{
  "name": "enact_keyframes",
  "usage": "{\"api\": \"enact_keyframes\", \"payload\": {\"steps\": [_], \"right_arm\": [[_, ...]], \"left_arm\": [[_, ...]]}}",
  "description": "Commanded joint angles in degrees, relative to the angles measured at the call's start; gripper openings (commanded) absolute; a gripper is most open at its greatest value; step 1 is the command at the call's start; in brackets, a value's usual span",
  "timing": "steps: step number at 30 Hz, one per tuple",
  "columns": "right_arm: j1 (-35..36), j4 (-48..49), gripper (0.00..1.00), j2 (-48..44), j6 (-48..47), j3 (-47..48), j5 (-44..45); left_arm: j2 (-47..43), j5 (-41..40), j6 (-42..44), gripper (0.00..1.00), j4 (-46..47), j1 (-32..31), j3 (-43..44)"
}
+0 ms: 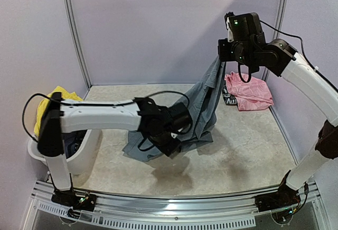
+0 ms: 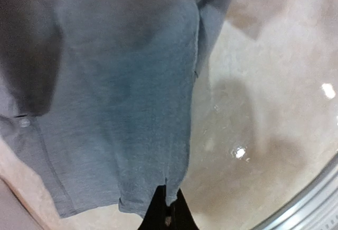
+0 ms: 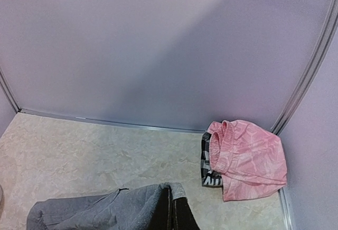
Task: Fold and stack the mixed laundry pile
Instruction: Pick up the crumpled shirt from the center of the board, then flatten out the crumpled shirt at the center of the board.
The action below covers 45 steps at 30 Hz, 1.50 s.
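A large grey long-sleeved shirt (image 1: 203,100) hangs stretched between my two grippers, its lower part trailing on the table. High at the back right, my right gripper (image 1: 221,55) is shut on the shirt's upper edge; in its wrist view the grey cloth (image 3: 105,211) is pinched between the closed fingers (image 3: 182,217). Lower, at mid-table, my left gripper (image 1: 172,144) is shut on the shirt's hem. The left wrist view shows the hem corner (image 2: 174,187) caught between the dark fingers (image 2: 158,214). A shiny pink piece (image 1: 252,92) lies folded in the back right corner.
A white tub (image 1: 87,153) stands at the left edge with yellow shorts (image 1: 57,99) draped over its rim and dark items (image 1: 74,144) inside. Under the pink piece (image 3: 251,158) sits a black-and-white patterned garment (image 3: 208,169). Walls enclose the back and sides.
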Motion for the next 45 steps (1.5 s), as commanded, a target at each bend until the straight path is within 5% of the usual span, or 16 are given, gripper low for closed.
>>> {"api": "enact_keyframes", "payload": {"steps": [1, 6, 13, 24, 39, 45], "right_arm": [[-0.40, 4.20, 0.00, -5.75, -5.00, -0.48, 4.73], [-0.39, 9.01, 0.00, -11.29, -9.52, -1.74, 4.08], [-0.41, 17.88, 0.00, -20.64, -19.26, -5.79, -9.94], [-0.34, 16.22, 0.00, -25.90, -26.32, 6.81, -28.32], [-0.40, 17.34, 0.00, -30.30, -27.68, 19.22, -44.49], [-0.39, 28.09, 0.00, -23.57, -33.80, 20.20, -38.64]], "left_arm": [[-11.79, -6.14, -2.33, 0.00, -5.77, 1.78, 1.98], [-20.82, -11.45, -1.21, 0.00, -11.08, 3.14, 6.25], [-28.21, -16.84, 3.66, 0.00, -16.48, 6.15, 18.90], [-29.80, -9.11, 11.16, 0.00, -13.93, 7.40, 42.71], [-39.91, 3.95, 10.03, 0.00, 2.56, 7.40, 42.18], [-34.19, -1.03, 14.30, 0.00, 7.47, 7.55, 46.92]]}}
